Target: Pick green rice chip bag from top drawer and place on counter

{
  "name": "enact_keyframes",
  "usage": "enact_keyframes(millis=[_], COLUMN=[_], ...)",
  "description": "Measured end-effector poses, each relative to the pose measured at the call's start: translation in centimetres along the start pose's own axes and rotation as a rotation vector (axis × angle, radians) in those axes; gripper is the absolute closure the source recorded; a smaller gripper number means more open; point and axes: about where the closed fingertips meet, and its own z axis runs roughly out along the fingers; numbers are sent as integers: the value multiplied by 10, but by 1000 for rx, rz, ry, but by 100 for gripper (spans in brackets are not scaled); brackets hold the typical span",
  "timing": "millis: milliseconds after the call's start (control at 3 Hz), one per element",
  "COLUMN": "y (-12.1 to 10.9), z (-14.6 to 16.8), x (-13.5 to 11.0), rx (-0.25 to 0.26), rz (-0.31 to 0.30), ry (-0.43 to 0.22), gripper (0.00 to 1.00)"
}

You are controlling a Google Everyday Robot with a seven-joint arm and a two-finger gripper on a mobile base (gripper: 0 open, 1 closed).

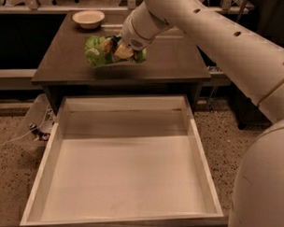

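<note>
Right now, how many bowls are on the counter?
1. The pale bowl sits at the back left of the counter. The arm covers part of it, so another may be hidden. The gripper holds the green rice chip bag above the counter's middle.
</note>
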Motion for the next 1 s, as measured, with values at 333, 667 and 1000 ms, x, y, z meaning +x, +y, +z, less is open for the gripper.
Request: enact_keyframes(millis=[333,667,1000], y=[0,13,19], z=[0,17,29], x=[0,16,27], rx=[-1,-46,-80], rz=[0,47,85], ry=[0,16,37], gripper=[100,100,100])
